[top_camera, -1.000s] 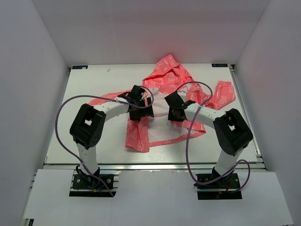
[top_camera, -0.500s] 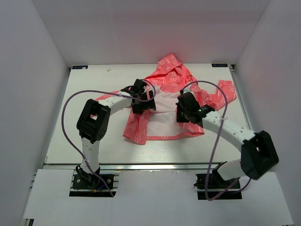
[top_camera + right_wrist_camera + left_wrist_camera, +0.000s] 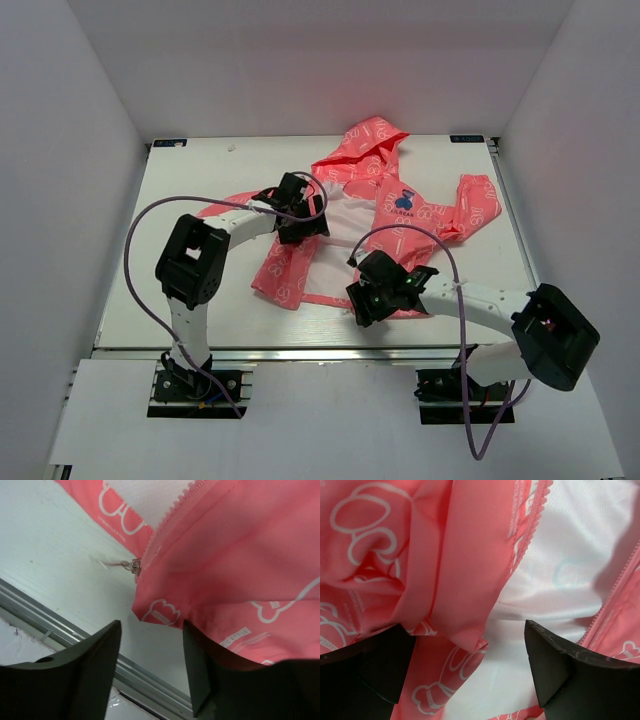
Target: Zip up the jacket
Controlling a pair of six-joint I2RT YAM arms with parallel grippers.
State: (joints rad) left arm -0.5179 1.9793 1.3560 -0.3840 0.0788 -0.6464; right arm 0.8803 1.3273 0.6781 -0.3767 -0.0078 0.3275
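Note:
The coral-pink jacket lies open on the table, hood toward the back, white lining showing and a blue emblem on its right panel. My left gripper hovers over the left front panel; its view shows it wide open above a pink fold and lining, holding nothing. My right gripper is at the right panel's bottom hem, open, with bare table between its fingers. The zipper slider and its pull lie just ahead, at the hem corner.
The table's metal front rail runs just under the right gripper. A sleeve stretches toward the table's right edge and another reaches left. White walls enclose the table on three sides.
My right arm swung from the jacket's middle down to the bottom hem near the front edge and let go. The right panel now lies spread flat, showing the emblem. The left gripper barely moved.

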